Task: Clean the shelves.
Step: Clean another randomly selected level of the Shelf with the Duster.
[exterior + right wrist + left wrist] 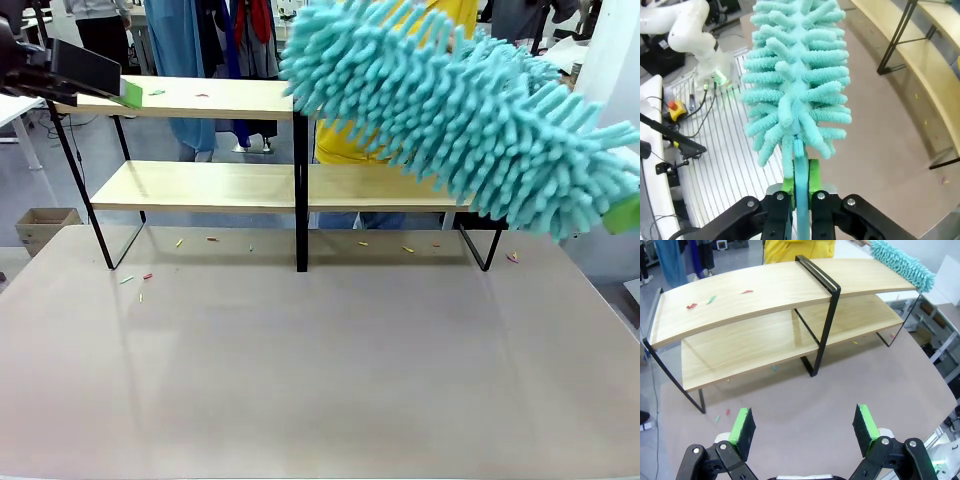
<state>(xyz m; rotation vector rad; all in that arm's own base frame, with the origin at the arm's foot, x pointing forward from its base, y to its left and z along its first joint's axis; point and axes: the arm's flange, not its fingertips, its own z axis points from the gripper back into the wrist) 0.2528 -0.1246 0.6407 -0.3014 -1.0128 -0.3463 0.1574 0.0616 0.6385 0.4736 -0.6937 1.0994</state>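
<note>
Fluffy turquoise duster (460,110) is hanging over the table, in front of the right part of the top board of the shelves (765,290), its long axis running along that board, the right pincer (801,182) clamping its handle. Coloured scraps (700,302) are lying toward the left end, nearer the left pincer (805,425), which is gaping wide.

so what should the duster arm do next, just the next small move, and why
Probably move the teal duster over and down onto the top board of the shelves and start wiping along it toward the coloured scraps. The right gripper is shut on the duster's handle, the duster is in front of one end of that board, and the scraps lie near the other end.
</note>
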